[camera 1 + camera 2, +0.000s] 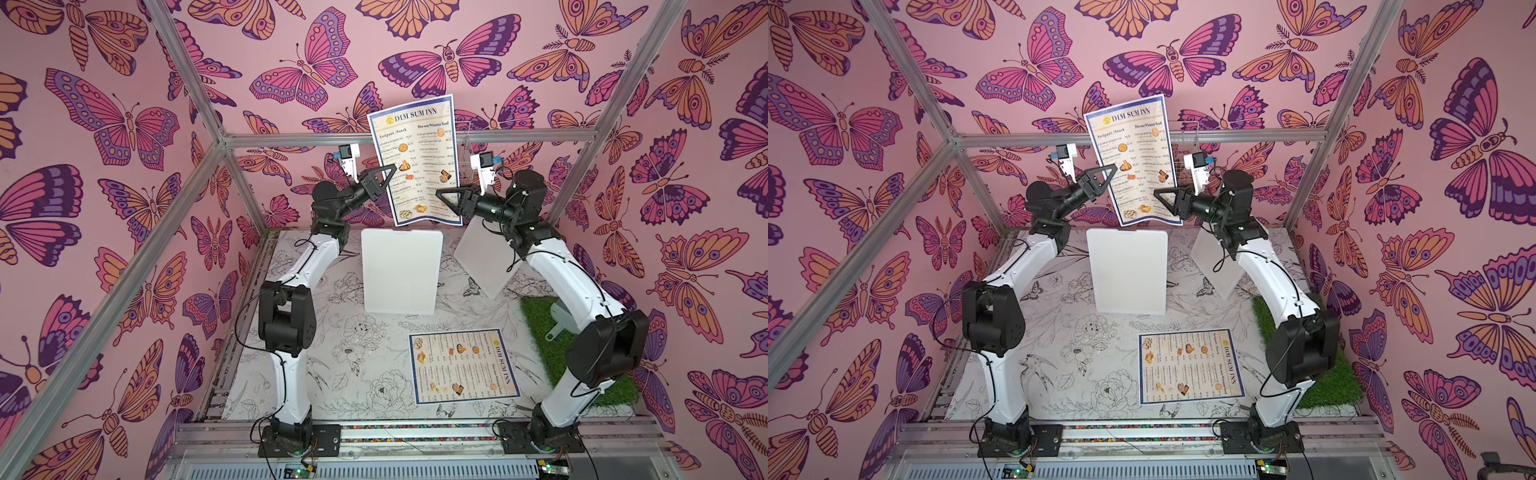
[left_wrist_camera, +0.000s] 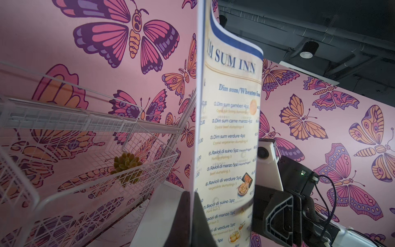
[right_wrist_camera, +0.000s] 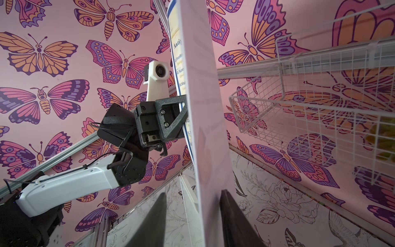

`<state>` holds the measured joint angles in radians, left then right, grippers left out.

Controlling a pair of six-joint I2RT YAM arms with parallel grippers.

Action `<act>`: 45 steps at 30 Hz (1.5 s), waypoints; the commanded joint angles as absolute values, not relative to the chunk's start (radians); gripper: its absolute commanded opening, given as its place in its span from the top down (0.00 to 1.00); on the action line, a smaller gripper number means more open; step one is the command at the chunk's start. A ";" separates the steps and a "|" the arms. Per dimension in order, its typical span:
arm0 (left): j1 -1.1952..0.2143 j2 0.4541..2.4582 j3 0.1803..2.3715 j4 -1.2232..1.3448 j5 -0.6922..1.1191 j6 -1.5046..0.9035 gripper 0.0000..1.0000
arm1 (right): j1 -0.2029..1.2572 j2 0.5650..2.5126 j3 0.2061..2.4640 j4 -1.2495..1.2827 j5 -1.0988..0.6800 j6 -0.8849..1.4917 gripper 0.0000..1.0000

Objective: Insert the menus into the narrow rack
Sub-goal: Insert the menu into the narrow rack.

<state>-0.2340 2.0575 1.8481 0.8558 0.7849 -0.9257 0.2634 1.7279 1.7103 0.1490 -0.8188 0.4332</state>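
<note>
1. My table (image 1: pixel 332 374) wears a white cover printed with line-drawn flowers and birds.
2. At 12 o'clock a plain white board (image 1: pixel 401 270) stands upright on it.
3. At 2 o'clock sits a translucent panel (image 1: pixel 488 257), partly hidden by my right arm (image 1: pixel 552 266); tilted, not flat.
4. At 4 o'clock lies a green grass mat (image 1: pixel 544 332).
5. At 5 o'clock one menu (image 1: pixel 463 365) lies face up, just beside the mat.

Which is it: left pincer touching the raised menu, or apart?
Touching: the left wrist view shows the left pincer shut on the raised menu.
</note>
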 commanded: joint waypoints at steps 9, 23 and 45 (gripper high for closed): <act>-0.243 2.015 1.779 0.878 0.736 -0.919 0.99 | 0.259 1.687 1.723 0.156 -0.817 0.431 0.56; -0.243 1.990 1.758 0.856 0.726 -0.902 0.99 | 0.259 1.697 1.723 0.164 -0.820 0.447 0.56; -0.250 1.945 1.722 0.828 0.692 -0.894 0.99 | 0.259 1.691 1.723 0.169 -0.819 0.453 0.56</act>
<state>-0.2432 1.9888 1.7420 0.8257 0.7063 -0.9066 0.2634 1.7187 1.7103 0.1501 -0.8188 0.4450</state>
